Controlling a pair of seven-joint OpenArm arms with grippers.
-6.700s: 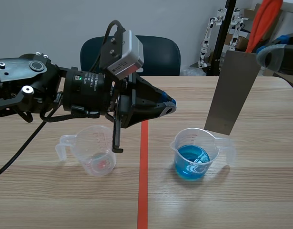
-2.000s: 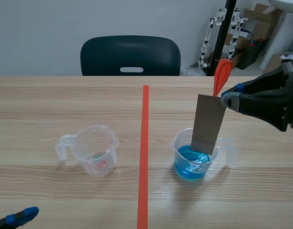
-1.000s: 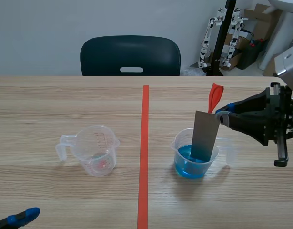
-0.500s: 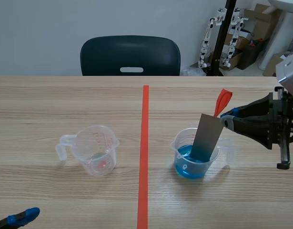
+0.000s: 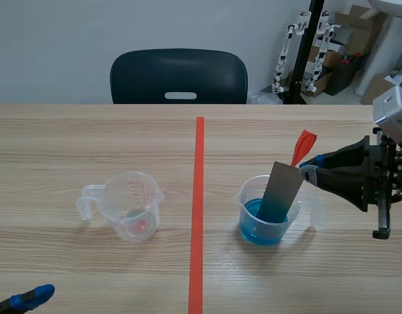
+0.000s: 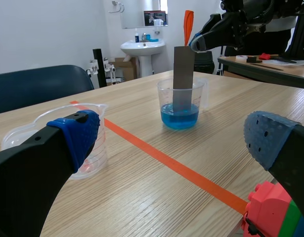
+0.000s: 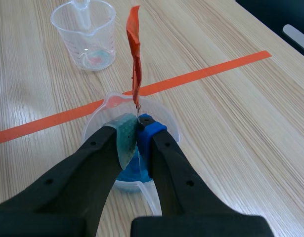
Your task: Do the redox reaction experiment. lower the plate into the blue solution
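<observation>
A grey metal plate (image 5: 280, 191) with an orange-red tag (image 5: 303, 145) leans in a clear beaker (image 5: 266, 210), its lower end in the blue solution (image 5: 256, 226). My right gripper (image 5: 308, 171) comes in from the right, shut on the plate's top edge. In the right wrist view the gripper (image 7: 138, 129) hangs over the beaker's rim (image 7: 106, 105), with the tag (image 7: 134, 54) sticking up. My left gripper (image 6: 171, 140) is open and low at the near left, far from the blue beaker (image 6: 180, 103). One of its fingertips (image 5: 31, 297) shows in the scene view.
A second clear beaker (image 5: 129, 206) with a reddish trace at its bottom stands left of the orange-red tape line (image 5: 198, 209). A dark chair (image 5: 179, 75) stands behind the table. A small red and green block (image 6: 270, 215) sits by my left gripper's right finger.
The right gripper has come down a long way. The plate has sunk deeper into the blue solution and now leans with its top toward the right.
</observation>
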